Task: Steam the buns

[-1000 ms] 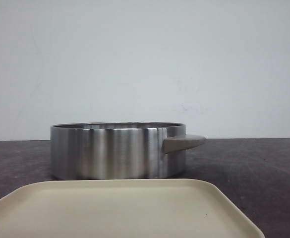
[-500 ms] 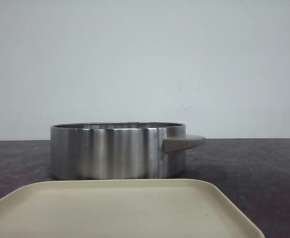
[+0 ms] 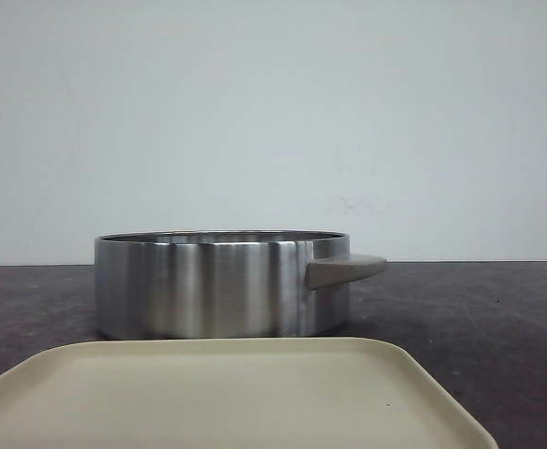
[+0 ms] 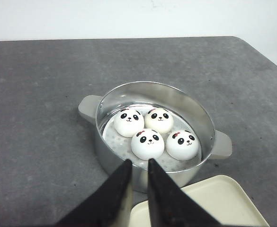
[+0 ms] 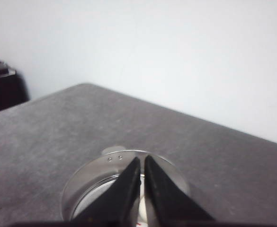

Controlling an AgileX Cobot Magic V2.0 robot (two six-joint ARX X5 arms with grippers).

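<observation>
Four white panda-face buns (image 4: 129, 122) (image 4: 158, 120) (image 4: 148, 144) (image 4: 183, 144) sit inside a round steel pot (image 4: 195, 113) on its perforated insert. In the front view the pot (image 3: 222, 285) hides them behind its wall. My left gripper (image 4: 139, 162) hangs above the pot's near rim, its jaws almost together with nothing between them. My right gripper (image 5: 142, 158) is over the pot (image 5: 95, 172) from another side, jaws nearly touching and empty. A sliver of white bun (image 5: 141, 207) shows between its fingers. Neither gripper shows in the front view.
A cream square tray (image 3: 226, 393) lies in front of the pot, nearest the robot; it also shows in the left wrist view (image 4: 214, 201). The pot has two beige side handles (image 4: 88, 108) (image 4: 221, 144). The table is dark grey, with a white wall behind.
</observation>
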